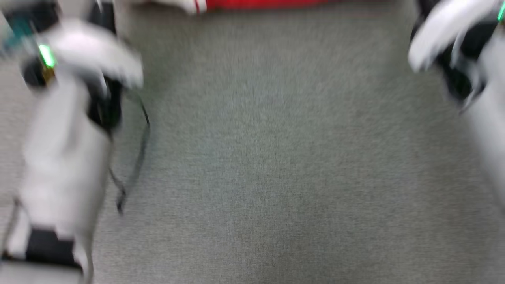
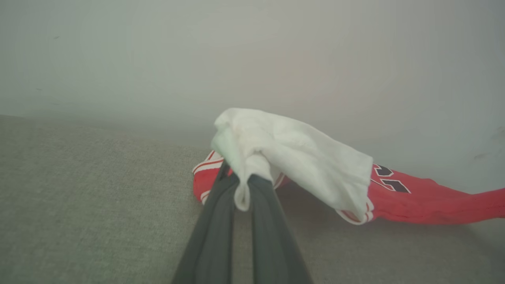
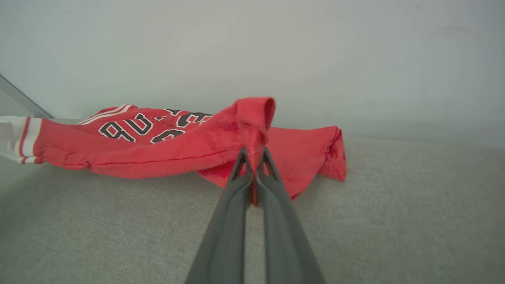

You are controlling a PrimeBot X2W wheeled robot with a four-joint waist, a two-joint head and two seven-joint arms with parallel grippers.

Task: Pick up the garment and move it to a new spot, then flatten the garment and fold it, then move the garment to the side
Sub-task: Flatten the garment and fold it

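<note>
- left gripper (image 2: 242,188): fingers pressed together on a bunched white corner of the garment (image 2: 414,201). The white cloth puffs up over the tips and drapes off to the view's right.
- right gripper (image 3: 253,157): also squeezed tight, pinching a red edge of the garment (image 3: 158,154). The cloth rises to a little peak just above the tips.
- between the two pinches the garment sags down. In the right wrist view the black, white-outlined lettering faces up, with striped trim at the far left end of it.
- in the left wrist view a bit of black lettering peeks out past the white panel, and red-and-white trim shows under it.
- what it's on: a plain grey woven surface (image 3: 394,205), looks like short carpet or a mat. No seams or marks that I can make out.
- the garment lies right at the back of the surface (image 2: 79,197), close along the base of a wall (image 2: 236,59).
- the wall (image 3: 276,47) is pale, off-white to grey, bare, a few faint scuffs.
- a thin grey bar (image 3: 19,98) slants in at the left edge of the right wrist view. Can't tell what it is.
- head view is super blurry: mostly grey surface (image 1: 276,157), with the garment (image 1: 260,4) as a red strip at the very top edge.
- pale left arm (image 1: 67,150) with a green light and a black cable (image 1: 138,157) looping beside it, pale right arm (image 1: 446,31) at the top right.
</note>
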